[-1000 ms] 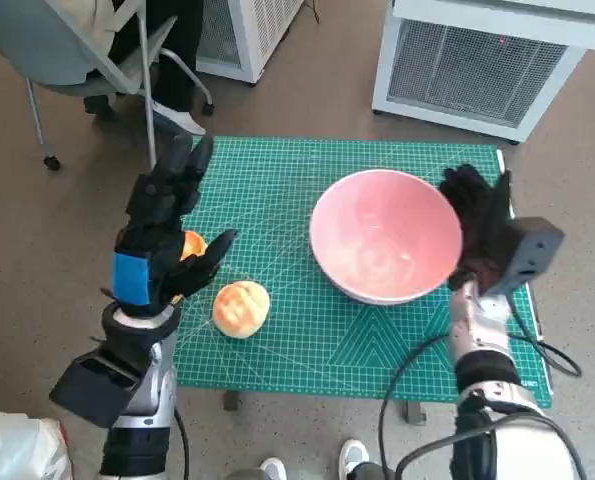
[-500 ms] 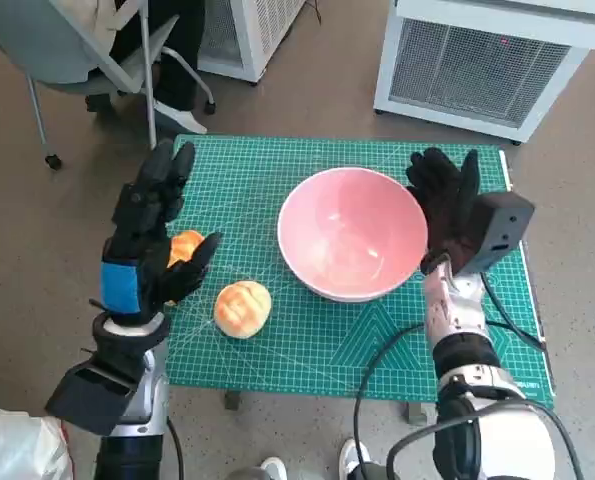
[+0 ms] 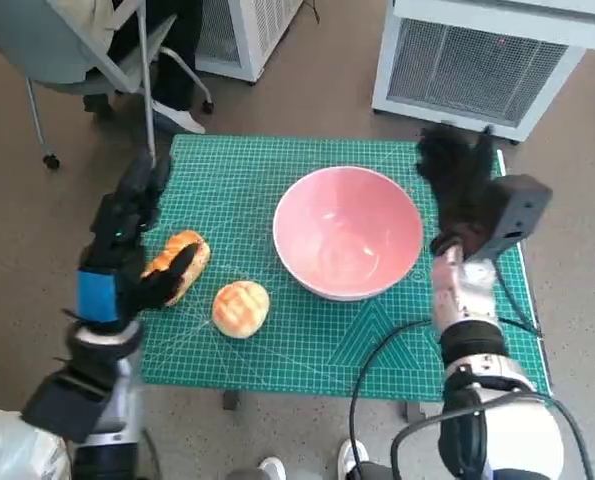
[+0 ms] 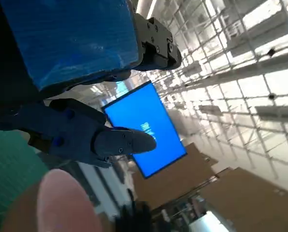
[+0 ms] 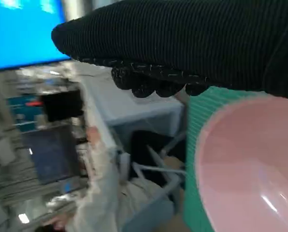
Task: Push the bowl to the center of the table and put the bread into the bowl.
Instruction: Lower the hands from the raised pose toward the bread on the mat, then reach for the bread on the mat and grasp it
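Pink bowl (image 3: 347,232) mid-mat — both hands spread, right hand (image 3: 460,190) beside it, left hand (image 3: 127,240) near bread (image 3: 241,308).

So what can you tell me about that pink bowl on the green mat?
The pink bowl is round, wide and deep, with a smooth, slightly glossy inside that looks like plastic. It stands upright and empty on the green cutting mat, roughly mid-table. The right hand, in its black glove, is raised beside the bowl's rim on the right; whether it touches the rim cannot be told. Two bread rolls lie on the mat to the bowl's left, apart from it.
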Controlling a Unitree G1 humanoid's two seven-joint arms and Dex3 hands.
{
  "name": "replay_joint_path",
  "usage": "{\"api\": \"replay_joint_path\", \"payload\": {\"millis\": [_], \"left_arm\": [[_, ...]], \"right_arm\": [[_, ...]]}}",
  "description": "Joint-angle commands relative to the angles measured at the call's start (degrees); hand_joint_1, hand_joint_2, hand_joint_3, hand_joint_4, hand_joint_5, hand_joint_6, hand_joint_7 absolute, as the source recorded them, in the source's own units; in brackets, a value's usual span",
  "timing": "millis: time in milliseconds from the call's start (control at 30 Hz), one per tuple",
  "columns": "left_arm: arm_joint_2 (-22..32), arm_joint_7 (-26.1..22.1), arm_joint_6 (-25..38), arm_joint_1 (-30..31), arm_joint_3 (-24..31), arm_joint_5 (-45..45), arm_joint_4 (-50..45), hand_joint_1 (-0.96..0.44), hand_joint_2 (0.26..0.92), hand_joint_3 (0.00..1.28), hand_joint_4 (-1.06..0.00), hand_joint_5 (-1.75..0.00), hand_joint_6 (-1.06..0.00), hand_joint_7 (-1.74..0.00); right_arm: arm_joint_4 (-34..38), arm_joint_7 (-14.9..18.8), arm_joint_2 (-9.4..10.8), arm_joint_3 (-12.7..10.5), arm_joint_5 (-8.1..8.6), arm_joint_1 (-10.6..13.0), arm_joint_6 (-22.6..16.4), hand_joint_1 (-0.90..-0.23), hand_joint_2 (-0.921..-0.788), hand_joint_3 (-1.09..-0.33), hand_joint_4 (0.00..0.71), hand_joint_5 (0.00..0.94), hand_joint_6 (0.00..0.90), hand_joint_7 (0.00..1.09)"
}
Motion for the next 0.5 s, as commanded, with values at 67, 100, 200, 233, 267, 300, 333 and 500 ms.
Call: {"api": "replay_joint_path", "payload": {"millis": [67, 100, 200, 233, 267, 300, 333, 500], "left_arm": [[11.9, -5.4, 0.5, -1.4, 2.6, 2.9, 2.4, -0.45, 0.921, 0.32, -0.32, 0.0, -0.3, -0.09], [13.6, -6.2, 0.8, -1.5, 2.7, 3.4, 2.8, -0.45, 0.921, 0.32, -0.31, 0.0, -0.3, -0.08], [19.8, -10.1, 3.0, -2.5, 2.7, 4.4, 3.8, -0.45, 0.921, 0.31, -0.29, 0.0, -0.29, -0.07], [21.0, -10.9, 3.5, -2.8, 2.5, 4.3, 4.1, -0.44, 0.921, 0.29, -0.28, 0.0, -0.29, -0.07], [22.4, -12.0, 3.9, -3.3, 2.3, 4.5, 4.7, -0.43, 0.921, 0.28, -0.27, 0.0, -0.29, -0.07], [23.4, -12.8, 4.1, -3.7, 2.0, 4.5, 5.1, -0.43, 0.921, 0.26, -0.26, 0.0, -0.29, -0.06], [24.8, -13.9, 4.6, -4.3, 1.6, 4.9, 5.7, -0.42, 0.921, 0.25, -0.26, 0.0, -0.3, -0.06], [28.7, -16.5, 7.0, -6.1, -0.3, 7.2, 6.6, -0.41, 0.921, 0.11, -0.24, 0.0, -0.32, -0.05]], "right_arm": [[-2.7, 4.4, -1.6, 2.0, -1.58, 0.3, -7.2, -0.529, -0.921, -0.827, 0.192, 0.0, 0.219, 0.14], [-3.3, 5.3, -1.8, 2.3, -1.64, 0.5, -8.6, -0.532, -0.921, -0.828, 0.194, 0.001, 0.221, 0.14], [-6.8, 10.3, -2.4, 3.1, -0.96, 1.5, -14.7, -0.539, -0.921, -0.83, 0.205, 0.006, 0.223, 0.14], [-7.6, 11.5, -2.4, 3.3, -0.66, 1.8, -16.0, -0.547, -0.921, -0.828, 0.212, 0.009, 0.224, 0.14], [-9.4, 13.3, -2.3, 3.7, -0.15, 2.4, -17.9, -0.552, -0.921, -0.826, 0.217, 0.011, 0.225, 0.15], [-10.7, 14.6, -2.3, 3.9, 0.26, 2.8, -19.3, -0.56, -0.921, -0.823, 0.226, 0.014, 0.228, 0.15], [-13.1, 16.4, -2.2, 4.5, 0.81, 3.6, -21.2, -0.563, -0.921, -0.822, 0.229, 0.016, 0.229, 0.15], [-20.3, 23.3, -2.4, 6.4, 3.95, 5.9, -25.8, -0.573, -0.921, -0.799, 0.258, 0.022, 0.253, 0.16]]}}
